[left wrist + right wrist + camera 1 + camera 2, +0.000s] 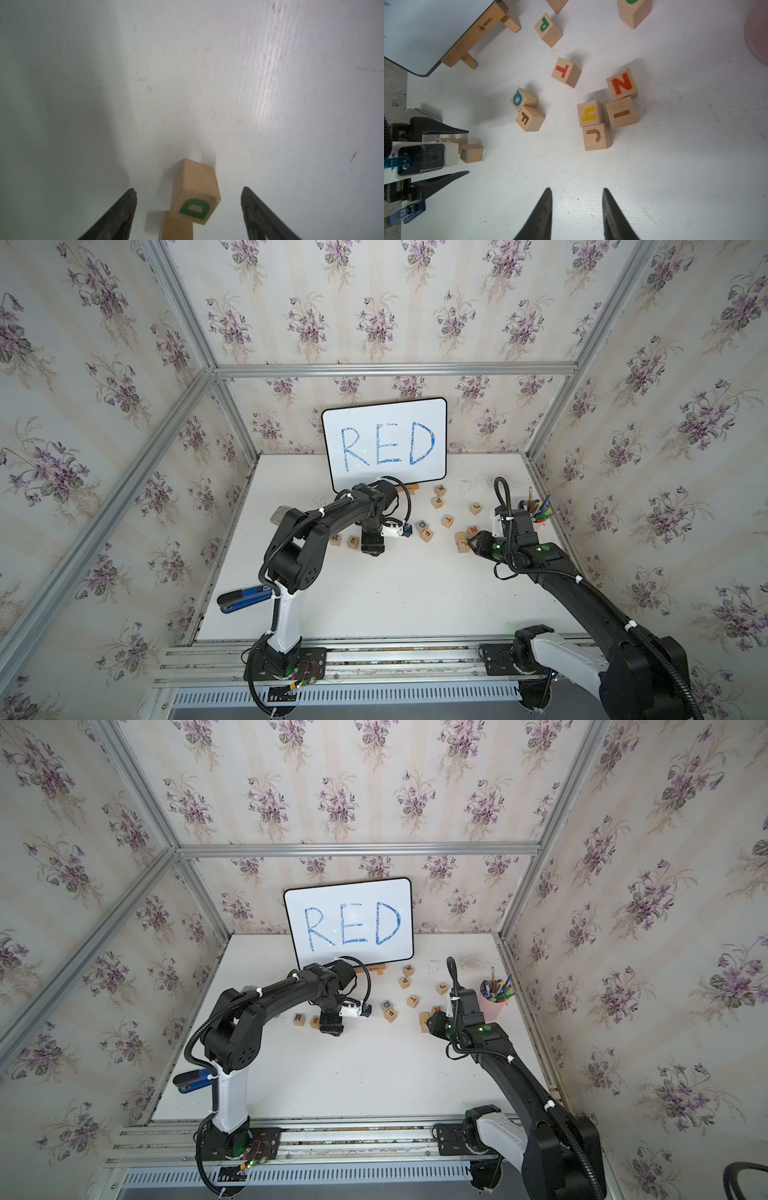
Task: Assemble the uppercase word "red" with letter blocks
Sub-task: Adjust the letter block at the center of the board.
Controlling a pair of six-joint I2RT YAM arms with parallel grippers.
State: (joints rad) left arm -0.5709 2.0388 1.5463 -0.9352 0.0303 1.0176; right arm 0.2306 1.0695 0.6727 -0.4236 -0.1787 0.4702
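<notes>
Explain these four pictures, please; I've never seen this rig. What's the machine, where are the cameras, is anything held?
Two robot arms work over a white table. Two pictures look down from overhead; two come from cameras on the wrists. The R block and E block sit side by side. The left gripper stands open around the D block next to them, not gripping. The right gripper is slightly open and empty, near spare letter blocks. The board behind reads RED.

Smooth pale-wood D block [195, 187], its green letter painted flat, on a matt white worktop [395, 593] scuffed and streaked; at the far side, a glossy whiteboard [384, 412] on a bare wooden stand [473, 35], framed by brushed-metal bars [395, 369].
</notes>
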